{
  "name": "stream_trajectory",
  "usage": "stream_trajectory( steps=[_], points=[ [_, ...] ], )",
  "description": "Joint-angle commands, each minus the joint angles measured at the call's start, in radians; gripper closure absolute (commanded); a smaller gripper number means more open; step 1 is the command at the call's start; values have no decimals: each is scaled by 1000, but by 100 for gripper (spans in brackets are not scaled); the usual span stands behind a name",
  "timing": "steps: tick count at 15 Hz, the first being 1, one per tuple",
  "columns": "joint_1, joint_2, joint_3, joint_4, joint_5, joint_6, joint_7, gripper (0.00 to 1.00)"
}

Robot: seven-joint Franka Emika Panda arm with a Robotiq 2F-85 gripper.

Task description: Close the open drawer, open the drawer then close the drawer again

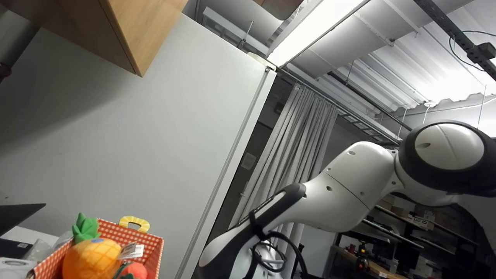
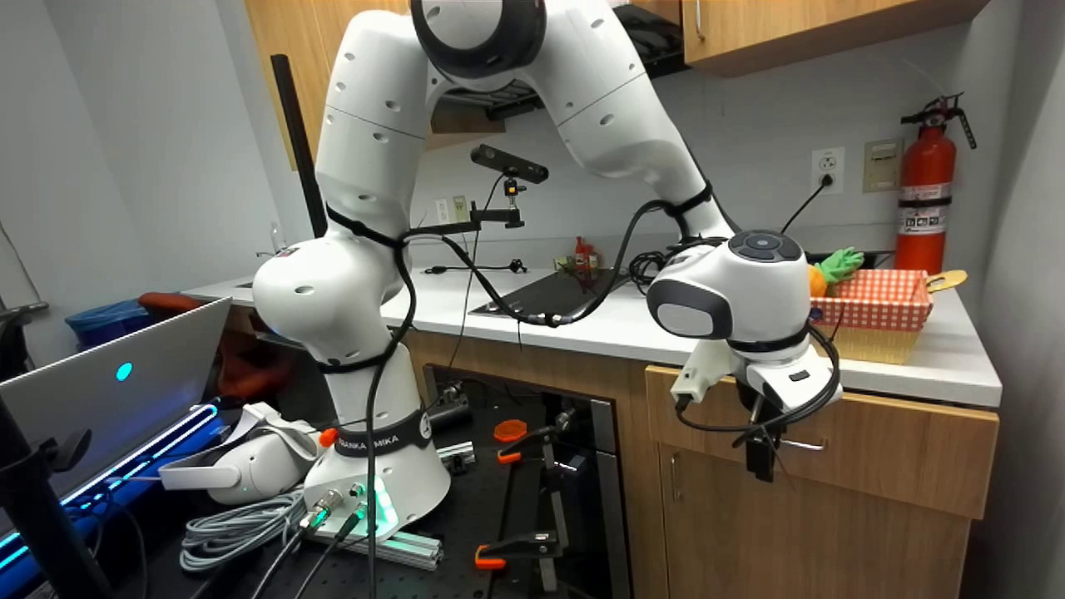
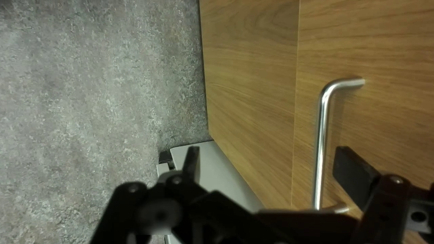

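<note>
The wooden drawer [image 2: 911,457] is under the counter in an exterior view. Its front appears to stand slightly out from the cabinet. Its metal bar handle [image 2: 805,446] is partly hidden behind my gripper [image 2: 760,457], which points down in front of the drawer. In the wrist view the handle [image 3: 321,145] stands out from the wood. My gripper [image 3: 268,152] is open there, its two fingers wide apart. The bar lies between them, nearer the right finger, and is not gripped. Neither the drawer nor the gripper shows in the exterior view with the ceiling.
A cabinet door [image 2: 799,532] with an upright handle [image 2: 675,477] is below the drawer. A checkered basket [image 2: 882,299] stands on the white counter [image 2: 969,353] above, also seen in an exterior view [image 1: 155,252]. A fire extinguisher [image 2: 925,191] hangs behind. Cables loop round the wrist.
</note>
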Motion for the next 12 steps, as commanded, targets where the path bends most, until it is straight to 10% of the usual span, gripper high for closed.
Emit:
stream_trajectory(
  steps=[1,12],
  points=[
    [-21,48,40,25,55,50,-24,0],
    [-59,98,90,49,96,83,-28,0]
  ],
)
